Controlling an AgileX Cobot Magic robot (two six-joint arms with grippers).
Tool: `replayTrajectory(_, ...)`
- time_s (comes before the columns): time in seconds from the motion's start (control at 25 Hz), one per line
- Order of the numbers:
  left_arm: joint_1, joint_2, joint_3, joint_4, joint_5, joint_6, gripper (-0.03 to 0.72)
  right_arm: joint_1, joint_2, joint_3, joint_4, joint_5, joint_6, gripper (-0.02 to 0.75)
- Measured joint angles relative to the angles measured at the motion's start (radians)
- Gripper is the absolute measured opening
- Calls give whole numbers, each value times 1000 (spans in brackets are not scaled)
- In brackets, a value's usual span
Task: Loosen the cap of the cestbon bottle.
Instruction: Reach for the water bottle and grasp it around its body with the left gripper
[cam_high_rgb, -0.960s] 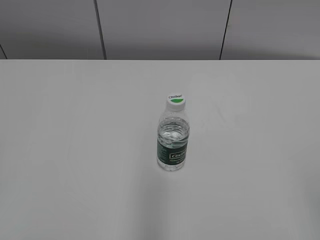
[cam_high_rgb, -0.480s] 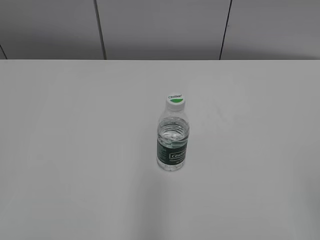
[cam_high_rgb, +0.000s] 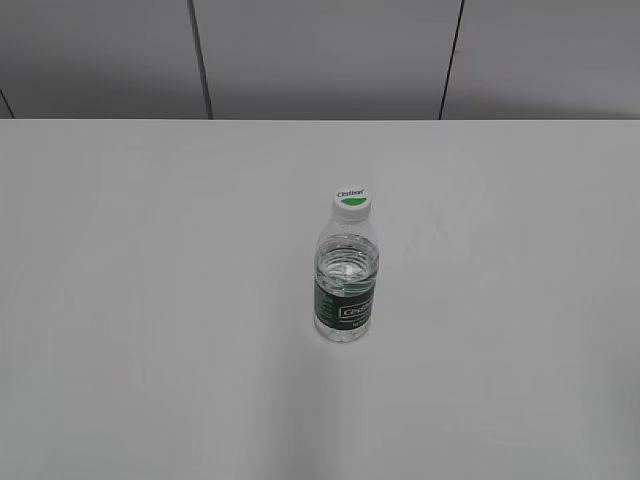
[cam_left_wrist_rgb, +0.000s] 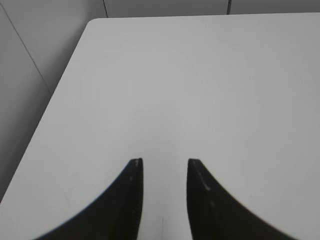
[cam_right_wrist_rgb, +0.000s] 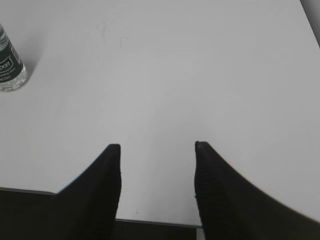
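Note:
The cestbon bottle (cam_high_rgb: 346, 282), clear with a dark green label band, stands upright in the middle of the white table (cam_high_rgb: 150, 300). Its white cap (cam_high_rgb: 352, 202) with a green half-disc sits on top. Neither gripper shows in the exterior view. My left gripper (cam_left_wrist_rgb: 165, 161) is open and empty over bare table near the left edge; no bottle shows in its view. My right gripper (cam_right_wrist_rgb: 157, 146) is open and empty near the table's front edge. The bottle's lower part (cam_right_wrist_rgb: 10, 67) shows at the far left of the right wrist view, well away from the fingers.
A grey panelled wall (cam_high_rgb: 320, 55) runs behind the table. The table's left edge (cam_left_wrist_rgb: 60, 85) and far left corner show in the left wrist view. The front edge (cam_right_wrist_rgb: 150, 222) shows in the right wrist view.

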Motion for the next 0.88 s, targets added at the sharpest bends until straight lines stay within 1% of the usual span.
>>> replayTrajectory(0.24,0,0,-2,-1,-9,0,241,0,0,0,0,0,0,375)
replayTrajectory(0.32,0,0,-14,-6,-78,0,241,0,0,0,0,0,0,375)
replayTrajectory(0.44,0,0,-19,-15,-308,0,241,0,0,0,0,0,0,375)
replayTrajectory(0.52,0,10,4,-18,-462,0,241,0,0,0,0,0,0,375)
replayTrajectory(0.6,0,48,53,-29,-623,0,243,0,0,0,0,0,0,375)
replayTrajectory(0.72,0,134,164,-74,-874,0,255,0,0,0,0,0,0,375)
replayTrajectory(0.76,0,171,204,-99,-944,0,266,0,0,0,0,0,0,375)
replayTrajectory(0.8,0,205,239,-99,-1017,0,282,0,0,0,0,0,0,375)
replayTrajectory(0.88,0,292,283,-132,-1135,0,326,0,0,0,1,0,0,375)
